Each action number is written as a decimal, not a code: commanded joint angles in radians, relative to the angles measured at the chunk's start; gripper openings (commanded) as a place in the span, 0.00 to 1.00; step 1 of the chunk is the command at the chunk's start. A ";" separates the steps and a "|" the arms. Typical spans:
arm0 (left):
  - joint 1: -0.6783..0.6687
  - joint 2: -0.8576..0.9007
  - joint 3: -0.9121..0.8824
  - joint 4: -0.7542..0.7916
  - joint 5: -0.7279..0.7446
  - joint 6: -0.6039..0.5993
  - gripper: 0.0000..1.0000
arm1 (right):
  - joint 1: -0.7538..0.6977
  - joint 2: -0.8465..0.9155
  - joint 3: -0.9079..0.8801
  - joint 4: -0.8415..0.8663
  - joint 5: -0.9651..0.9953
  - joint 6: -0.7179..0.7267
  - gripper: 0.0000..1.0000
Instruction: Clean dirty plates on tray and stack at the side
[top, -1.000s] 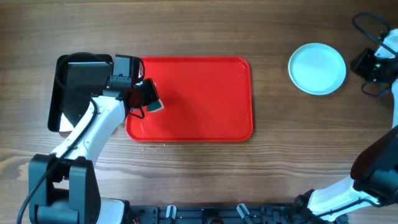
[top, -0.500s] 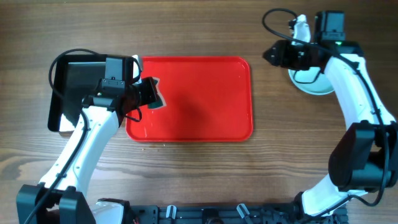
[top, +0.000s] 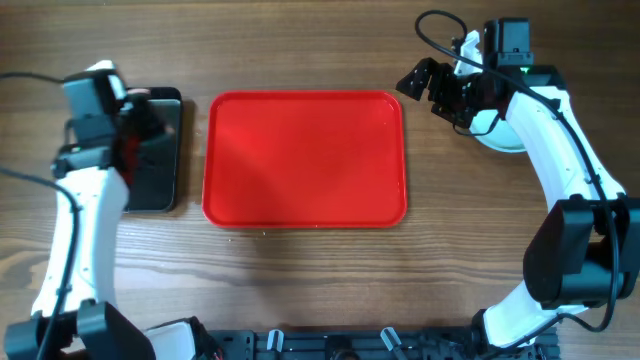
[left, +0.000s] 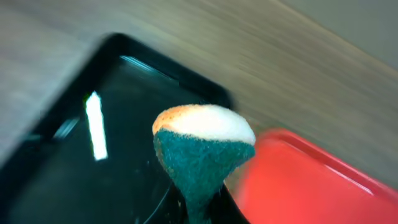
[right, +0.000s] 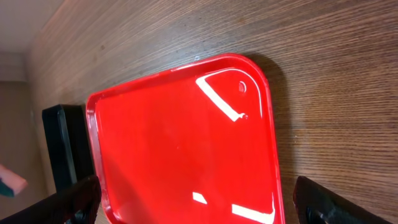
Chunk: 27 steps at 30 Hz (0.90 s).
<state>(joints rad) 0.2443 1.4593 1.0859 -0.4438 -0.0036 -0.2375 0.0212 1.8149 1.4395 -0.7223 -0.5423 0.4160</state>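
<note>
The red tray lies mid-table with nothing on it and also fills the right wrist view. My left gripper hovers over a black tray at the left. It is shut on a green sponge with a pale top, pinched at its lower end. My right gripper is open beyond the red tray's far right corner, its fingers spread wide with nothing between them. A pale blue plate sits at the right, mostly hidden under the right arm.
The glossy black tray lies left of the red tray, close beside it. Bare wooden table runs along the front. Cables loop above the right arm.
My left arm has carried the sponge left, off the red tray to above the black tray. My right arm swung in over the plate, then shifted left, and its jaws opened.
</note>
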 joint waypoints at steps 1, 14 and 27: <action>0.083 0.138 0.005 0.023 -0.005 0.026 0.08 | 0.001 0.010 -0.008 -0.006 -0.012 0.010 0.99; 0.148 0.131 0.041 0.022 0.098 0.013 1.00 | 0.039 -0.045 -0.008 -0.091 -0.071 -0.208 1.00; 0.146 -0.208 0.041 -0.283 0.306 0.014 1.00 | 0.413 -0.423 -0.009 -0.523 0.417 -0.130 1.00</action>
<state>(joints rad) 0.3901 1.2530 1.1213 -0.7273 0.2703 -0.2287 0.3740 1.4551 1.4326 -1.2037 -0.2657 0.2192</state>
